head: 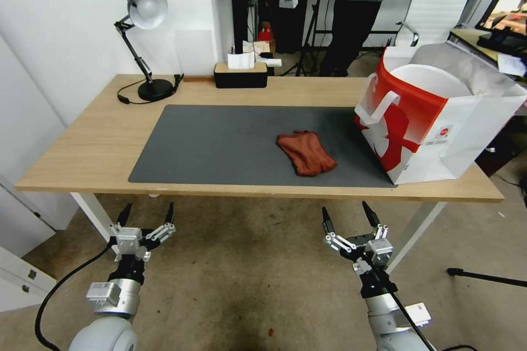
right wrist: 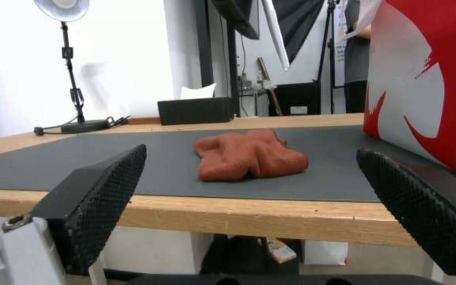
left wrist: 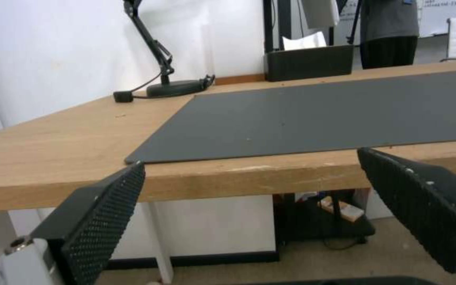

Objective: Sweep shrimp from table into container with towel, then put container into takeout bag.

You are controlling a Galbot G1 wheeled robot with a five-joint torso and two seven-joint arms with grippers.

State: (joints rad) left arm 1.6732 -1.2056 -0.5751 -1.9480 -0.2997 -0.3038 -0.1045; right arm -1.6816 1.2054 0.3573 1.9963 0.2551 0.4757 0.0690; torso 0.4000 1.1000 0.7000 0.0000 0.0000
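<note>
The towel [head: 306,152] is lying crumpled on your grey mat [head: 219,145], just left of the takeout bag [head: 433,115]; both grippers, left [head: 147,215] and right [head: 351,217], are held wide open in front of the table [head: 82,142] edge. Left wrist: bare mat ahead. Right wrist: you're facing the wrinkly rust-red towel.

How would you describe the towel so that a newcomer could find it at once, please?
Start at the long light wood table and its dark grey mat. On the mat's right half, just left of the red and white takeout bag, lies the towel. It is the one soft, crumpled rust-red cloth there, matte, unlike the stiff, boxy bag.
</note>
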